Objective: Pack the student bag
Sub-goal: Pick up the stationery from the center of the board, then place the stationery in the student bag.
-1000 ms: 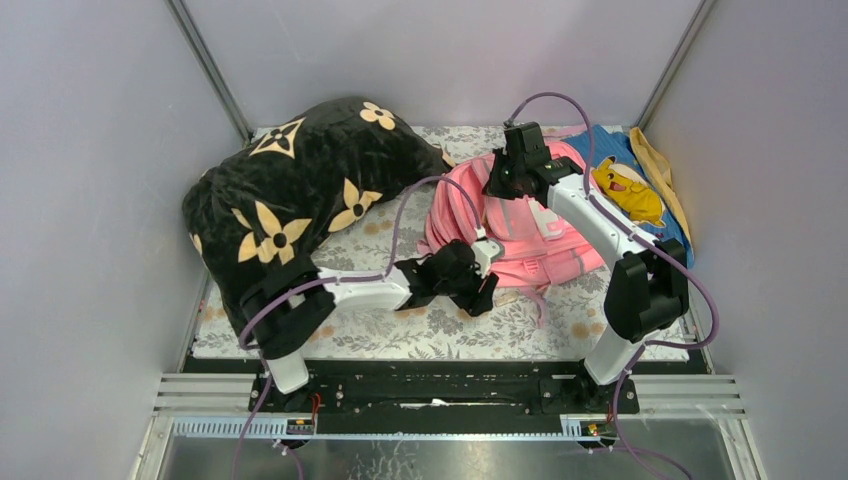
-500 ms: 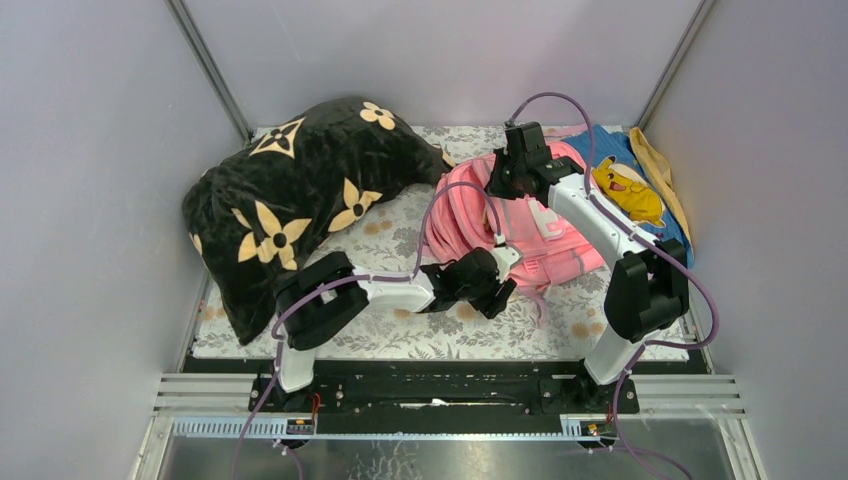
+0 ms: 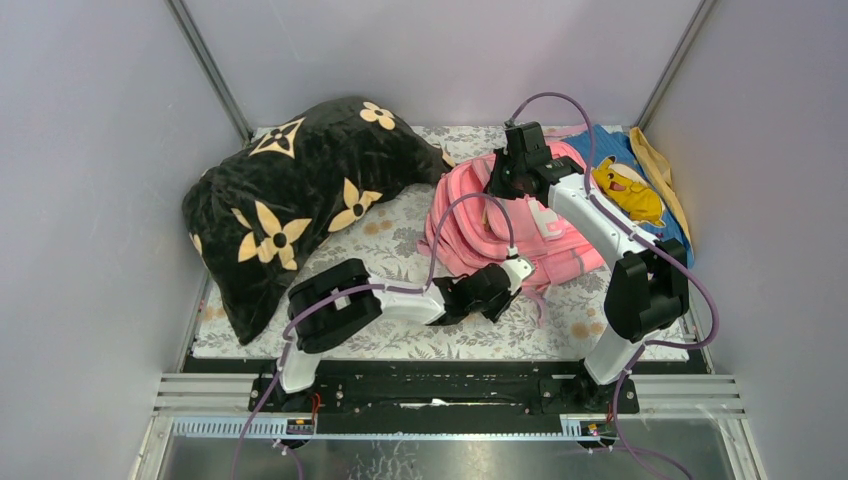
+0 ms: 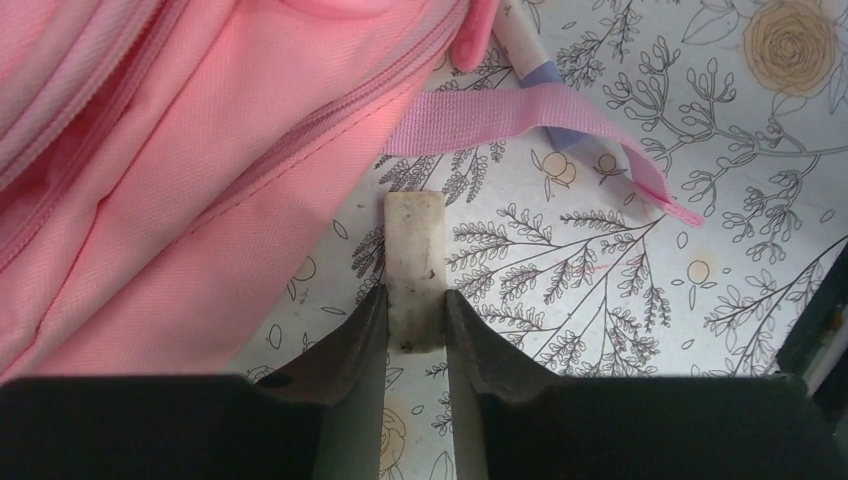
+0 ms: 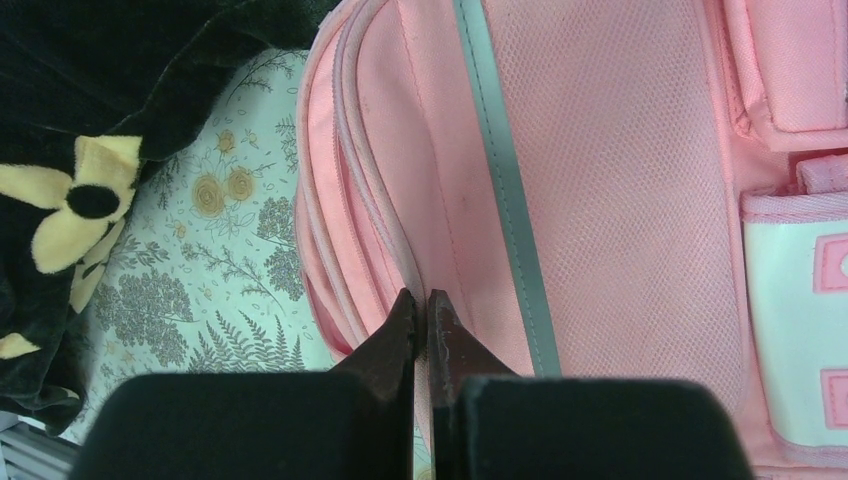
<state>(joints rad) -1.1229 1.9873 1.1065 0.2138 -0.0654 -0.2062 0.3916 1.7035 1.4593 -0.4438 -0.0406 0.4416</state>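
The pink student bag (image 3: 530,235) lies on the floral tablecloth at the back right. My left gripper (image 3: 497,293) is at the bag's near edge and is closing on a small dirty white block, like an eraser (image 4: 415,250), lying on the cloth beside the bag's pink side (image 4: 180,200). My right gripper (image 3: 502,182) is at the bag's far left top. In the right wrist view it (image 5: 422,305) is shut on a pink piped edge of the bag (image 5: 620,200) next to the grey trim.
A black pillow with tan flowers (image 3: 290,190) fills the back left. A blue cloth with a yellow cartoon figure (image 3: 628,185) lies at the back right. A loose pink strap (image 4: 520,110) and a white-and-purple pen (image 4: 540,70) lie ahead of the left gripper.
My left arm has swung to the right along the bag's near edge, to the white block. The right gripper has stayed on the bag's top edge.
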